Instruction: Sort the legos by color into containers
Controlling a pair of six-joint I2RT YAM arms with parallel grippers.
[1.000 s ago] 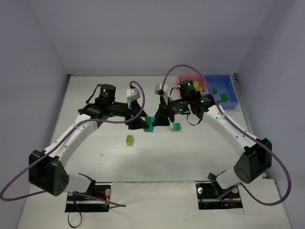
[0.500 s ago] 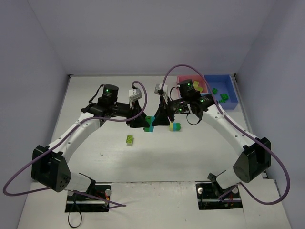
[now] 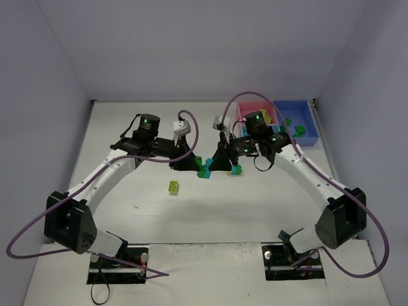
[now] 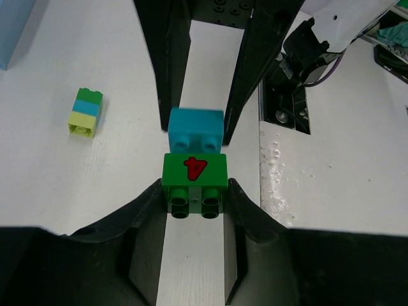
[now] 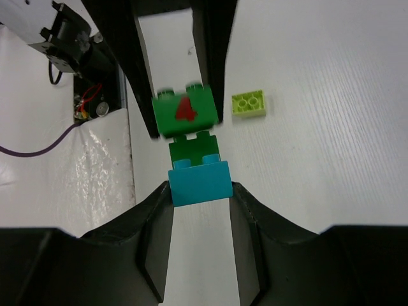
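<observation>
Sitting far right on the table (image 3: 127, 210), the trays (image 3: 296, 105) hold several legos (image 3: 299, 130). Mid-table, left gripper (image 4: 194, 197) clamps a green brick (image 4: 194, 171); right gripper (image 5: 199, 191) clamps the cyan brick (image 5: 199, 182) touching it. A striped stack (image 4: 85, 113) and yellow-green brick (image 5: 249, 105) lie beside.

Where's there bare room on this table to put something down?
Bare: the far-left stretch of table behind the left arm, and the near strip in front of the yellow-green brick. Crowded: the middle, where left gripper and right gripper meet, and the far-right corner with the pink tray and blue tray.
</observation>
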